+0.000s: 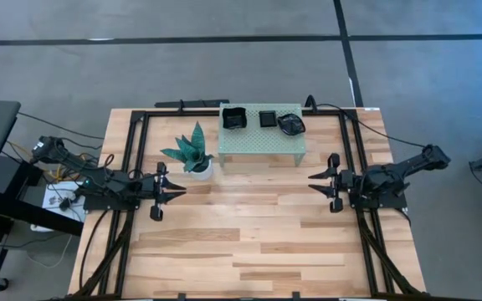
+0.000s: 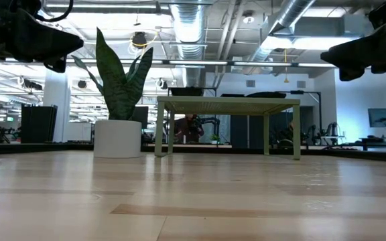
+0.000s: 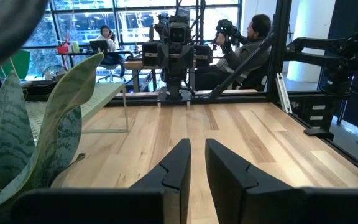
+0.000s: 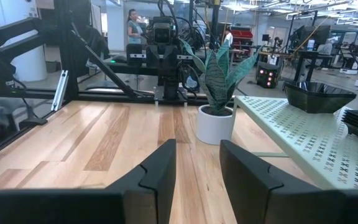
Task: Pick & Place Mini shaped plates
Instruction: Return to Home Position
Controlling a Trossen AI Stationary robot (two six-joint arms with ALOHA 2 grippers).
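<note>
The left gripper (image 1: 179, 191), over the worktop's (image 1: 249, 242) left side, shows only a thin gap between its fingers and holds nothing. The right gripper (image 1: 311, 181), over the right side, gapes wider and is also empty. The mini shaped plates (image 1: 233, 118) sit in three black stacks on the green shelf (image 1: 262, 144) by the far edge. The number in each stack cannot be made out.

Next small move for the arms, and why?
Probably just settle both arms at rest and stop. The left gripper and right gripper hang open and empty at opposite sides, and every black plate in view sits on the green shelf, in three piles.
</note>
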